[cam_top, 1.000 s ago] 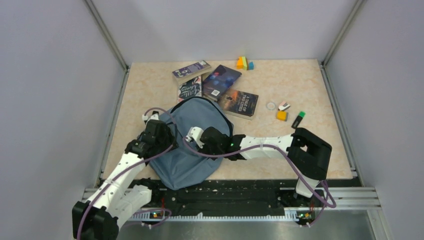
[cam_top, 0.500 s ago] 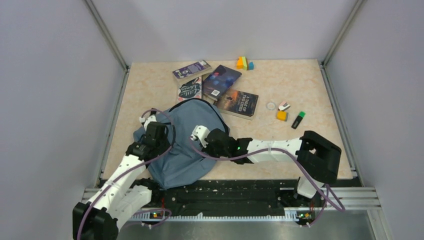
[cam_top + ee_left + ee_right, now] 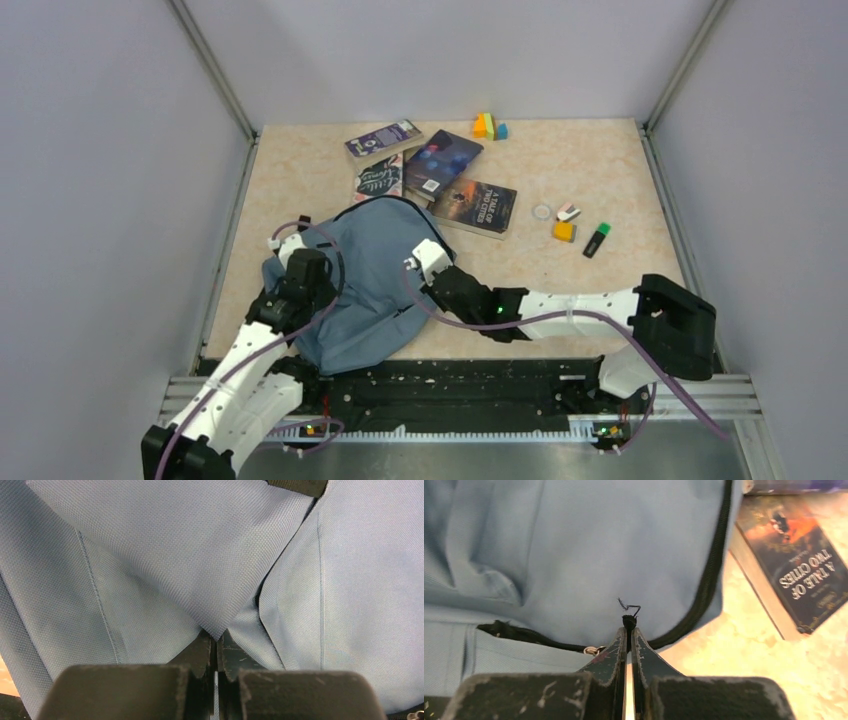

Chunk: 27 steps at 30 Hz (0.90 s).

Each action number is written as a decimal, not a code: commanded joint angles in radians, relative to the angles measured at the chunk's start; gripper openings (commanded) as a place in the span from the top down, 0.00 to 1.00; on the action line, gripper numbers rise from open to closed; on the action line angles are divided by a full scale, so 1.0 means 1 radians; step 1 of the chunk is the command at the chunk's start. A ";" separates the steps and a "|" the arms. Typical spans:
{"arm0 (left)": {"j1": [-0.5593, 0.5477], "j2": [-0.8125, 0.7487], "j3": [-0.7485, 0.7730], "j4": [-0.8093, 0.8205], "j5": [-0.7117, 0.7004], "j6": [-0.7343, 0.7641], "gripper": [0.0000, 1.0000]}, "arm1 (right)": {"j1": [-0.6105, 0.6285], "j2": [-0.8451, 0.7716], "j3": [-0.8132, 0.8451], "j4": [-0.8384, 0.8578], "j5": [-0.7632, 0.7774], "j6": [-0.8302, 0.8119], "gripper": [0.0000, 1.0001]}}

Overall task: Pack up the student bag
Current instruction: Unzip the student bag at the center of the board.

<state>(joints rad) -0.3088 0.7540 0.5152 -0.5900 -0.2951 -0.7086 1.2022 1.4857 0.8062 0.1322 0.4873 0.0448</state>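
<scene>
The student bag [image 3: 365,285] is a dusty-blue fabric backpack lying crumpled at the near left of the table. My left gripper [image 3: 312,262] is at its left edge. In the left wrist view this gripper [image 3: 217,637] is shut on a pointed fold of the bag's fabric [image 3: 200,555]. My right gripper [image 3: 427,264] is at the bag's right edge. In the right wrist view it [image 3: 628,628] is shut on the black cord zipper pull [image 3: 628,619], beside the dark zipper [image 3: 709,580] that curves round the blue panel [image 3: 599,545].
Books lie beyond the bag: "A Tale of Two Cities" [image 3: 478,206], a dark blue one [image 3: 443,160] and two more [image 3: 382,140] [image 3: 380,178]. Coloured blocks [image 3: 489,126] sit at the back. A tape ring [image 3: 541,211], erasers [image 3: 564,231] and a green marker [image 3: 596,240] lie to the right.
The left gripper has shut on the fabric and stayed about where it was. The right gripper has risen with the zipper pull, and the bag lies about where it was.
</scene>
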 commanded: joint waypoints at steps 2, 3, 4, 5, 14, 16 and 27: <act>0.004 -0.041 0.004 0.061 -0.109 -0.006 1.00 | -0.028 -0.057 0.012 -0.009 0.175 -0.011 1.00; 0.004 -0.045 0.004 0.059 -0.115 -0.005 1.00 | -0.040 -0.062 0.013 -0.012 0.161 -0.011 1.00; 0.004 -0.050 0.006 0.055 -0.122 -0.005 1.00 | -0.052 -0.068 0.013 -0.011 0.148 -0.008 1.00; 0.004 -0.055 0.007 0.050 -0.129 -0.003 1.00 | -0.063 -0.074 0.013 -0.011 0.141 -0.003 1.00; 0.005 -0.093 0.017 0.018 -0.159 0.013 1.00 | -0.192 -0.121 0.000 0.049 -0.012 0.056 1.00; 0.005 -0.100 0.024 0.019 -0.151 0.029 1.00 | -0.193 -0.128 0.008 0.054 -0.056 0.050 1.00; -0.049 -0.068 0.203 0.071 0.008 0.230 0.11 | -0.191 -0.225 -0.061 0.152 -0.402 0.069 1.00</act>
<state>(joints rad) -0.3141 0.6659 0.6331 -0.6132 -0.3576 -0.5819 1.0180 1.3178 0.7521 0.1928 0.2203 0.0994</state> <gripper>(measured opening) 0.878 0.007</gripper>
